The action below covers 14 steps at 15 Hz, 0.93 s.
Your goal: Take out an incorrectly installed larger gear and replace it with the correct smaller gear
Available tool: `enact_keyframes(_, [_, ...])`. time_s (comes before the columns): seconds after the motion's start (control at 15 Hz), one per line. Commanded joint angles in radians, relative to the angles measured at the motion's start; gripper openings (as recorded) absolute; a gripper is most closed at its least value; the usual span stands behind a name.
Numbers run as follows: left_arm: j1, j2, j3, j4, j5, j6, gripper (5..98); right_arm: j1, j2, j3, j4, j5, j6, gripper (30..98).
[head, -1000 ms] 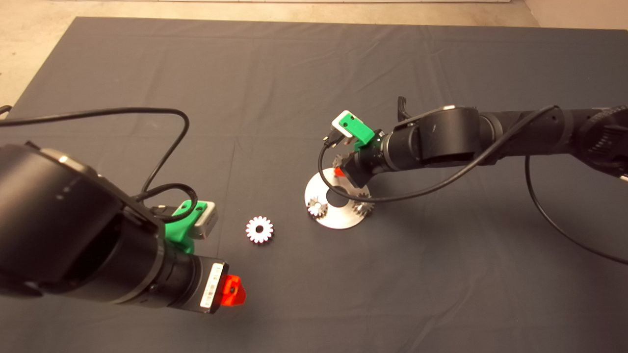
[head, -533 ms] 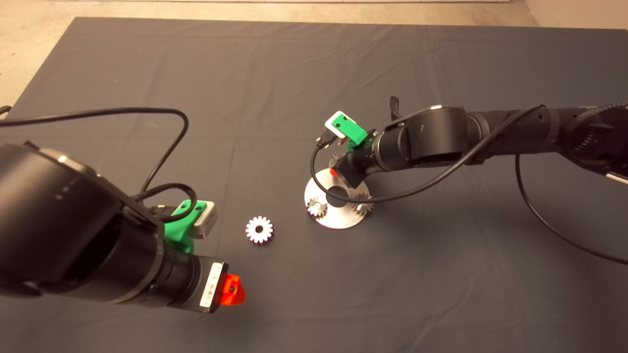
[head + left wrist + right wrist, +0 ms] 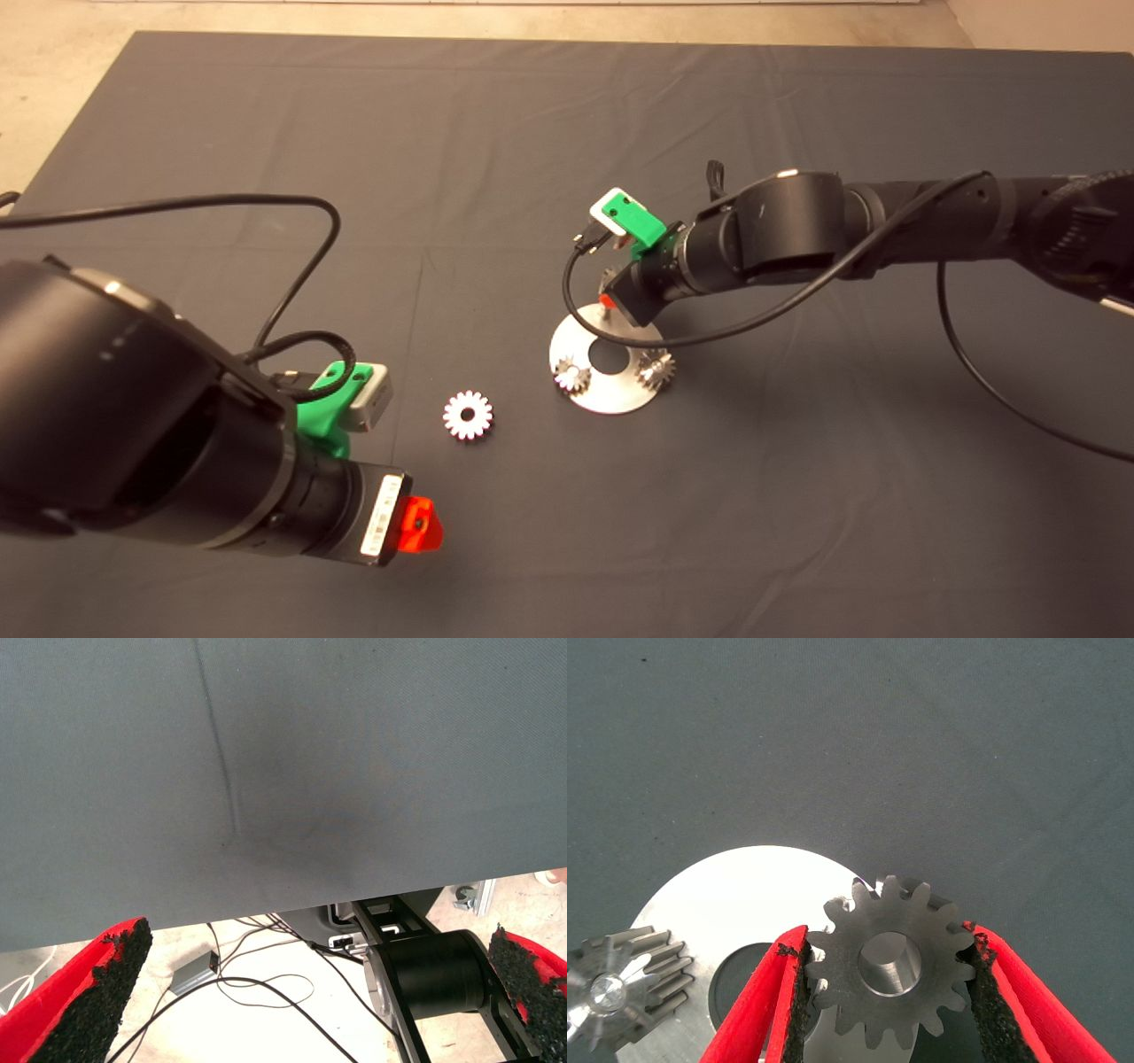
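head view: the larger gear (image 3: pixel 468 415) lies on the mat (image 3: pixel 532 133), apart from the round metal plate (image 3: pixel 605 387). the right gripper (image 3: pixel 608 301) hangs over the plate's far rim.

left wrist view: the left gripper (image 3: pixel 323 992) jaws wide apart, empty.

right wrist view: jaws clamp the smaller gear (image 3: pixel 890 961) above the plate edge.

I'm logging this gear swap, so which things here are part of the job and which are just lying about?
Job: small gear in right hand; big gear on mat; plate.
Idle: two shiny gears on plate; left hand.
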State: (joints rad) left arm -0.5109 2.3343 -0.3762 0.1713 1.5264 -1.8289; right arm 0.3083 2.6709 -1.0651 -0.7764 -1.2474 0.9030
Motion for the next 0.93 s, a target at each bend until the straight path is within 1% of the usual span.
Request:
enact_keyframes(0.0, [-0.02, -0.003, 0.019, -0.018, 0.132, -0.008, 98.2, 0.034, 0.021, -0.019, 0.078, 0.01, -0.003, 41.1])
enact_keyframes(0.13, [-0.02, -0.003, 0.018, -0.018, 0.132, -0.009, 98.2, 0.037, 0.027, -0.021, 0.088, 0.01, -0.004, 41.1])
enact_keyframes(0.2, [-0.02, -0.003, 0.018, -0.018, 0.132, -0.007, 98.2, 0.037, 0.031, -0.022, 0.097, 0.005, -0.004, 41.1])
enact_keyframes(0.33, [-0.02, -0.003, 0.018, -0.018, 0.132, -0.008, 98.2, 0.035, 0.053, -0.053, 0.136, 0.003, -0.023, 41.1])
enact_keyframes(0.87, [-0.02, -0.002, 0.019, -0.018, 0.132, -0.008, 98.2, 0.035, 0.071, -0.081, 0.14, 0.002, -0.029, 41.1])
